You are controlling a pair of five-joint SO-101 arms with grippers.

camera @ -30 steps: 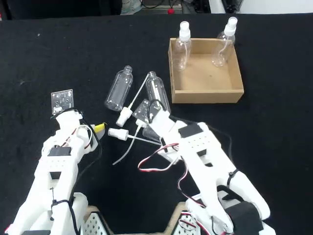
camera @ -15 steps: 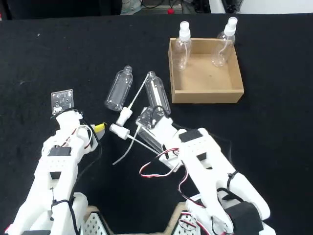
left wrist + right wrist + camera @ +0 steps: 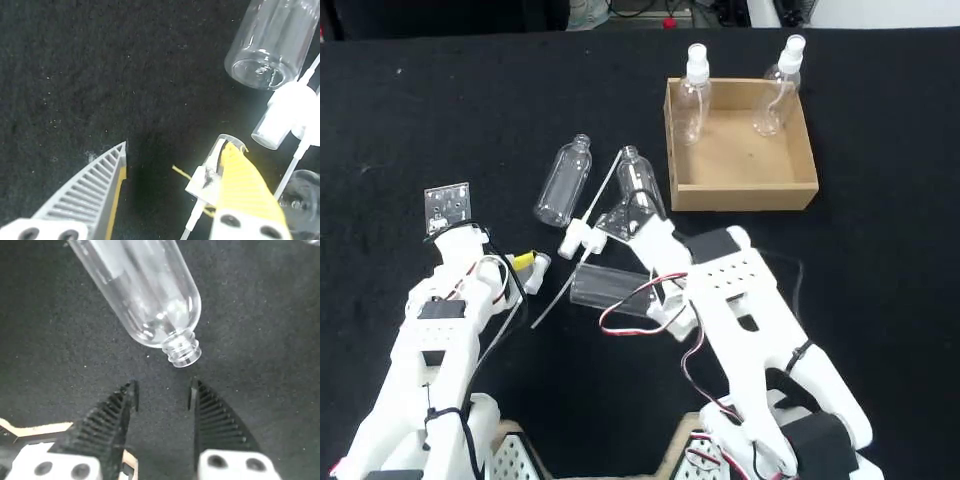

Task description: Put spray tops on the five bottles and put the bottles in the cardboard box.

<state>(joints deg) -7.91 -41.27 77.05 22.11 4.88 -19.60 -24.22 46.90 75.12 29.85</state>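
My left gripper (image 3: pixel 175 150) is open, and a white spray top (image 3: pixel 206 173) lies between its fingers, against the yellow finger (image 3: pixel 240 185). From above, that spray top (image 3: pixel 536 264) sits by the left gripper (image 3: pixel 523 262). A second spray top (image 3: pixel 577 236) lies beside two uncapped clear bottles (image 3: pixel 563 181) (image 3: pixel 641 186). A third bottle (image 3: pixel 602 285) lies crosswise, partly under my right arm (image 3: pixel 725 290). My right gripper (image 3: pixel 162 390) is open, with an uncapped bottle's neck (image 3: pixel 182 351) just past its tips. The cardboard box (image 3: pixel 745 192) holds two capped bottles (image 3: pixel 692 95) (image 3: pixel 775 90).
The black table has free room to the left, the right and the far side of the box. In the left wrist view a bottle's base (image 3: pixel 270 45) and the second spray top (image 3: pixel 282 115) lie beyond the yellow finger. Loose wires (image 3: pixel 640 315) hang under the right arm.
The third bottle has swung from diagonal to crosswise and shifted left. The nearer spray top has slid left to the left gripper's yellow finger. The right gripper has moved away from the far bottles.
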